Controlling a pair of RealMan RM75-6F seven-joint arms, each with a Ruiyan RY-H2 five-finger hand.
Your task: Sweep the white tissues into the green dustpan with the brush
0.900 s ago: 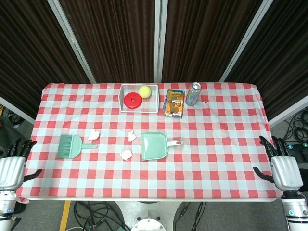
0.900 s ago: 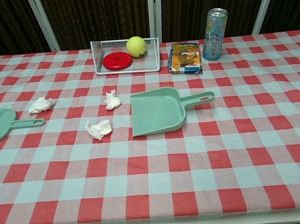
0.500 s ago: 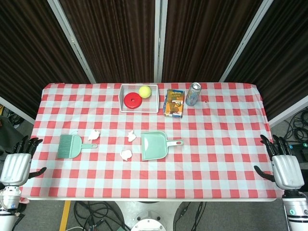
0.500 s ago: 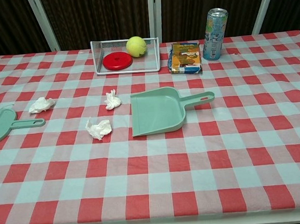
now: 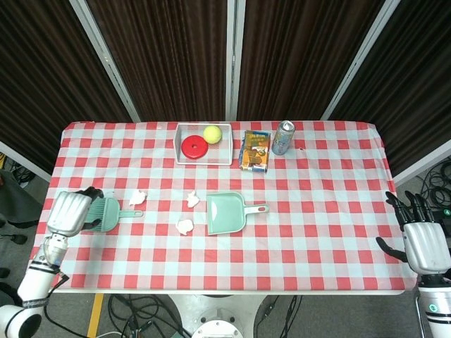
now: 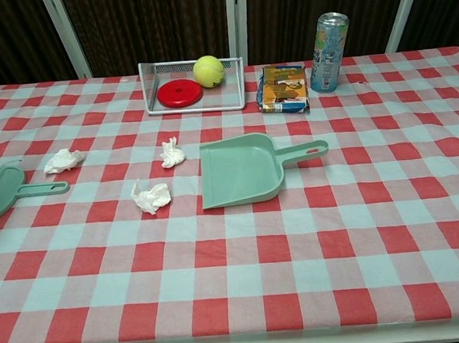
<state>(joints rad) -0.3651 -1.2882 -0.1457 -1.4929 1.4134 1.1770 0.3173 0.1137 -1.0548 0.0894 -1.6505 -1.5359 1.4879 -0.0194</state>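
Nearest me, my right hand (image 5: 425,243) hangs off the desk's right edge, fingers spread, holding nothing. My left hand (image 5: 69,212) sits at the desk's left edge, over the bristle end of the brush (image 5: 111,213); I cannot tell whether its fingers have closed on the brush, since the back of the hand hides them. The brush lies flat on the red-and-white checked desk (image 5: 317,211), handle pointing right toward the work, which I judge suits a sweep in that direction.

Three white tissues lie between brush and dustpan: one (image 6: 62,160) just beyond the brush handle, one (image 6: 150,196) nearer me, one (image 6: 172,153) close to the pan's mouth. The green dustpan (image 6: 239,171) lies flat mid-desk, open mouth facing left toward the tissues, handle pointing right, ready for my free hand.

Farthest, along the back: a wire tray (image 6: 147,89) holding a red disc (image 6: 179,92) and yellow ball (image 6: 208,71), a snack packet (image 6: 283,88), and an upright can (image 6: 328,41).
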